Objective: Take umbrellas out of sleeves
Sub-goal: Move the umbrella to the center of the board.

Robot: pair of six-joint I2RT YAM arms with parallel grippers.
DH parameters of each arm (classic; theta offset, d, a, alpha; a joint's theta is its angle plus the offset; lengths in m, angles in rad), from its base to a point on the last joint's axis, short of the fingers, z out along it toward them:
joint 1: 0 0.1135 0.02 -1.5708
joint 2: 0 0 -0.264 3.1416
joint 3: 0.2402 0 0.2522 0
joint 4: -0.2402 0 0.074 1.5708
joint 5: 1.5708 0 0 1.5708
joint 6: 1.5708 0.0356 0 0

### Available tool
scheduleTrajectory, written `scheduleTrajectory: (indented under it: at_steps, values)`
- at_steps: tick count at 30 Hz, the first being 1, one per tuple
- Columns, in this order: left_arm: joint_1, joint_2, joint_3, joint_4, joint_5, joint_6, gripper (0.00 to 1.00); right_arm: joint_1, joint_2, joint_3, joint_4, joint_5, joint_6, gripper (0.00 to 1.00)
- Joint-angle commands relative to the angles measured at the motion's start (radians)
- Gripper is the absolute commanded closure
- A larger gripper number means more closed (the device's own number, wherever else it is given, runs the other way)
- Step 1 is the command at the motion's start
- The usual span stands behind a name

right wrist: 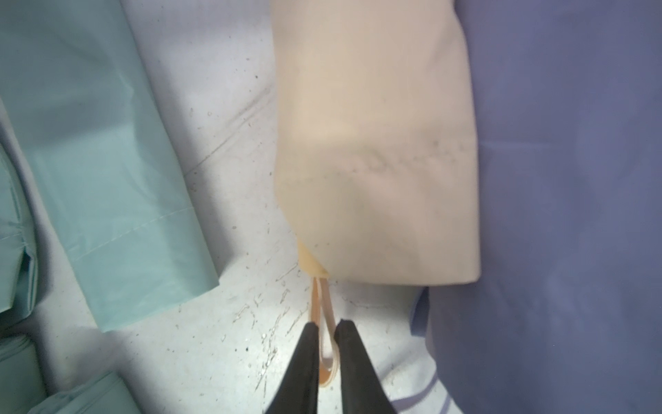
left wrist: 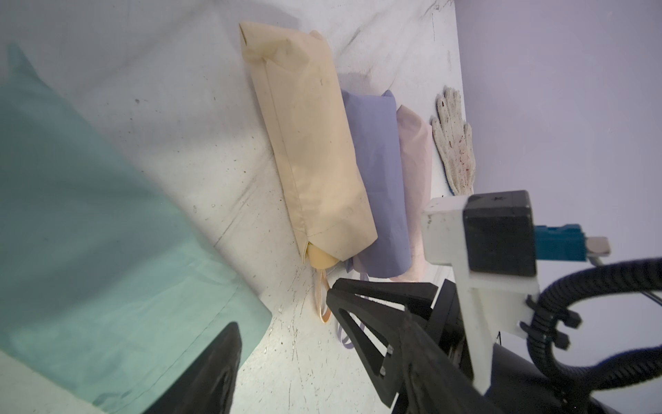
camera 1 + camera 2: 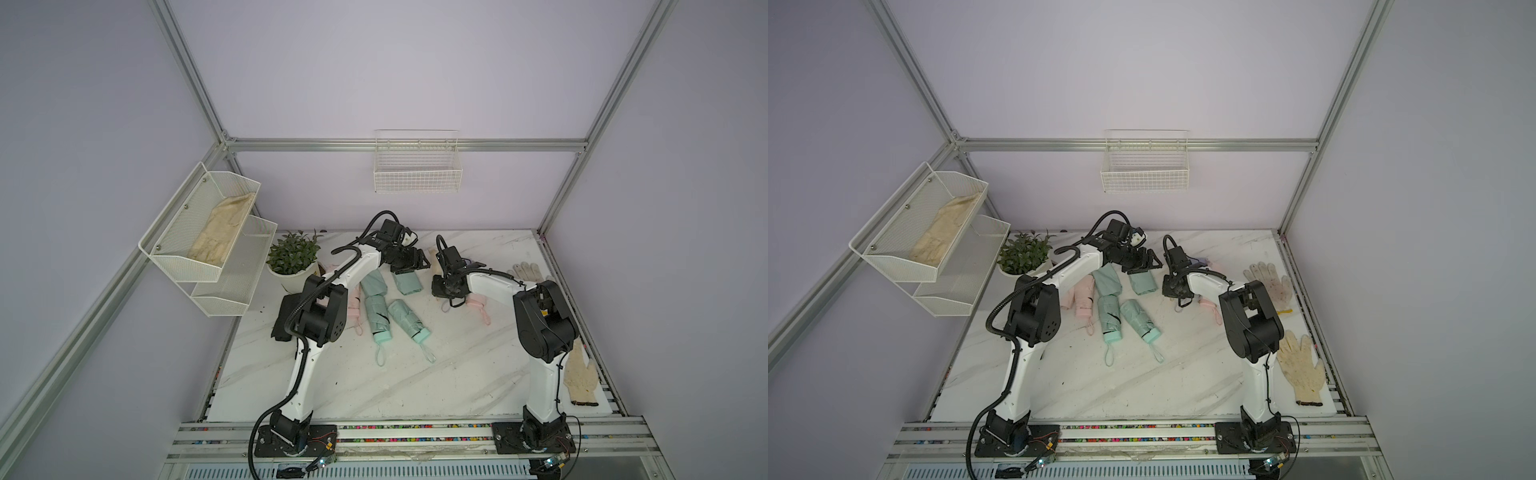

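A yellow sleeve lies at the back of the table with the yellow umbrella's handle cap poking out of its mouth. My right gripper is slightly open around that umbrella's wrist loop. A lavender sleeve and a pink sleeve lie beside it, both full. My left gripper is open, one finger over a flat mint sleeve. Two bare mint umbrellas and a pink umbrella lie mid-table.
A potted plant stands at the back left. A mesh wall shelf holds beige gloves, and a wire basket hangs on the back wall. White knit gloves lie along the right edge.
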Motion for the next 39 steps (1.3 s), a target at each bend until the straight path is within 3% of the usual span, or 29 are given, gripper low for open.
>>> scheduleTrajectory:
  at_steps: [1,19,23,32,39]
  values:
    - [0.001,-0.065,-0.022,0.025,0.014,0.014,0.30,-0.004,0.010,0.001,-0.016,0.012,-0.008,0.84]
    - [0.001,-0.059,-0.027,0.031,0.019,0.010,0.30,0.008,0.060,0.020,-0.044,0.067,-0.031,0.86]
    - [0.001,-0.059,-0.026,0.031,0.018,0.011,0.30,0.028,0.059,0.021,-0.060,0.094,-0.035,0.97]
    - [0.001,-0.065,-0.033,0.031,0.018,0.012,0.30,0.062,0.010,-0.026,-0.057,0.089,-0.022,1.00]
    - [0.001,-0.076,-0.055,0.034,0.013,0.012,0.30,0.103,-0.099,-0.162,-0.027,0.062,-0.002,1.00]
